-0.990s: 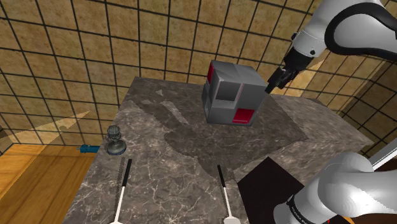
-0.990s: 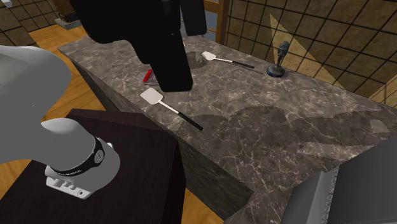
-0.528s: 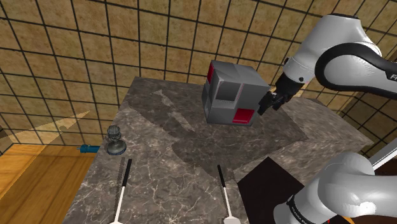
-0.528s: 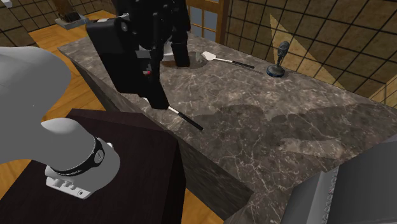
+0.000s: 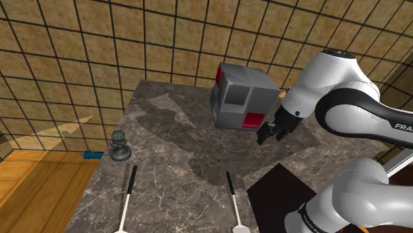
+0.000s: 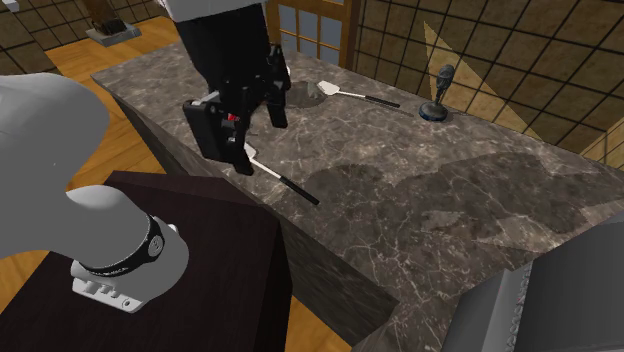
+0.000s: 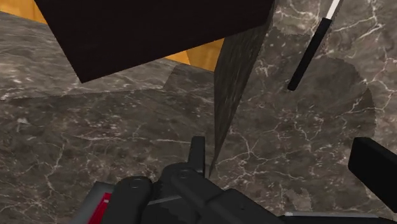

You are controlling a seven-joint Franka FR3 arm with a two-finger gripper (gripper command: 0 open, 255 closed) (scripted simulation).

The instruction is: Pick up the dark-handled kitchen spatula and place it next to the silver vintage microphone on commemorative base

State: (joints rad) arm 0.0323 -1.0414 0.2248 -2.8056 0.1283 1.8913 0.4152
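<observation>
Closest to the camera, a dark box stand [image 5: 276, 193] sits against a marble-patterned table [image 5: 165, 132]. Just beside the stand lies a spatula [image 5: 231, 192] with a pale blade and a dark handle. Its handle points away across the table. A second spatula [image 5: 128, 192] of the same look lies parallel, well apart toward the shoulder view's left.

The white arm bends down over the table, and its black gripper [image 5: 267, 134] hovers above the surface near the stand's corner. In the wrist view its two fingers [image 7: 198, 153] stand wide apart with nothing between them. The first spatula's dark handle [image 7: 310, 54] lies ahead of them, untouched.

Further out, a small silver microphone [image 5: 120, 147] stands upright on a round base near the table's edge (the second spatula's handle tip lies close to it, not touching). Beyond it is a grey cube [image 5: 241, 99] with red panels. Behind everything rises a brown tiled wall [image 5: 99, 40].
</observation>
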